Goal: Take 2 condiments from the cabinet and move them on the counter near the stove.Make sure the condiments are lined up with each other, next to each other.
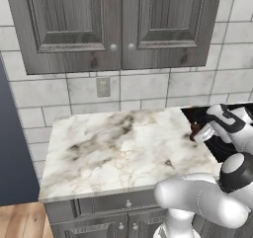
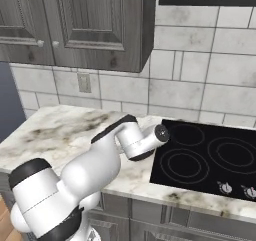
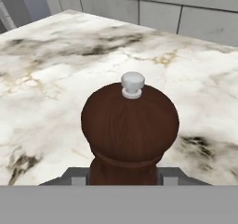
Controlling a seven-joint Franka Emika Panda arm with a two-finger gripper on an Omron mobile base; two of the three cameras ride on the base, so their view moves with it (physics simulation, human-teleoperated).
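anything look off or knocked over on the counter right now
Nothing stands out. The pepper mill is upright between the gripper's fingers, over the marble counter beside the stove. The cabinet doors are shut. No spills or damage.

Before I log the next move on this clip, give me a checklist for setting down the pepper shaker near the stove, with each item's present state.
1. Shaker in the gripper: ok. The red-brown pepper shaker sits upright between the fingers in the hand view.
2. Shaker touching the counter: cannot tell; its base is hidden.
3. Position near the stove: ok. In the right base view the hand is over the marble just left of the cooktop edge.
4. Room beside the shaker for a second condiment: ok. The marble around it is bare.
5. Second condiment on the counter: not ok; there is none on the marble.
6. Cabinet doors: shut.
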